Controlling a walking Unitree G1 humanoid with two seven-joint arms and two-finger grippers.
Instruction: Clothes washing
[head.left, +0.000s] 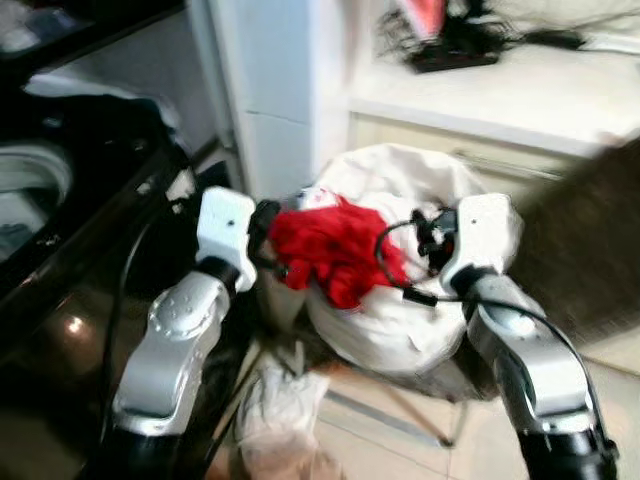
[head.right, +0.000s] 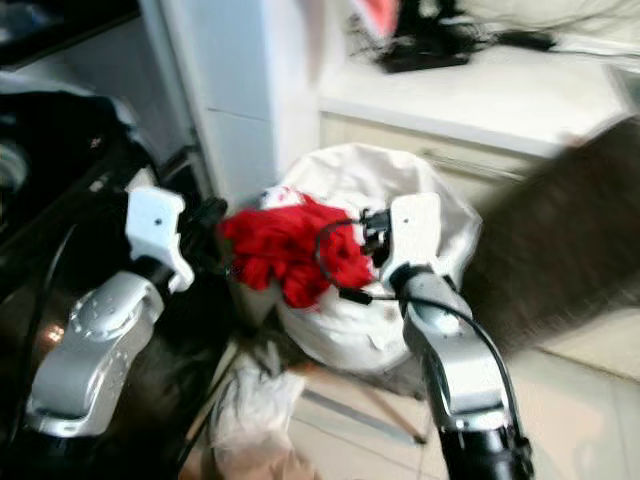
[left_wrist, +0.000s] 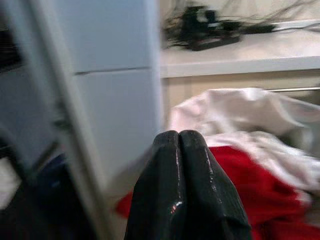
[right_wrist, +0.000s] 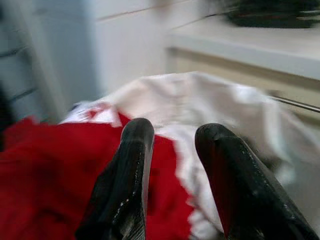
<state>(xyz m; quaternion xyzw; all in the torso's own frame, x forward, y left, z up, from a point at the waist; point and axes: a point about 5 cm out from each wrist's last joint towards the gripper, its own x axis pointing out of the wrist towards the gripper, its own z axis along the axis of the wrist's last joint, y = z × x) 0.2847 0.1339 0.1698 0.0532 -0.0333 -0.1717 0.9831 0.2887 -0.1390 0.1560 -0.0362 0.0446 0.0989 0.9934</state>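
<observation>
**Both grippers at the red garment on top of the laundry bag**

No readable writing, brand or label anywhere I look; frames are motion-blurred.

I see the red garment (head.left: 330, 248) bunched at the top of the white laundry bag (head.left: 400, 320), heaped over the bag's near-left rim. The bag stands raised on legs above the tiled floor (head.left: 500, 440), just in front of a white cabinet (head.left: 275, 90) and a cream counter (head.left: 500, 95) with a dark tangle of cables (head.left: 450, 45) on its far edge.

Left gripper (left_wrist: 180, 145): fingers pressed together in the left wrist view, tips against the left edge of the red garment; I can't tell whether any cloth is pinched between them. Right gripper (right_wrist: 172, 132): fingers apart, a clear gap between them, over the right side of the red garment where it meets the white cloth.

Left of the bag there's the dark washing machine (head.left: 60, 230), its front edge close to the left arm. A pale cloth (head.left: 275, 400) lies on the floor by the bag's near side. On the right a brown blurred surface (head.left: 585, 240) crowds the right arm. Open floor lies at the near right corner.
</observation>
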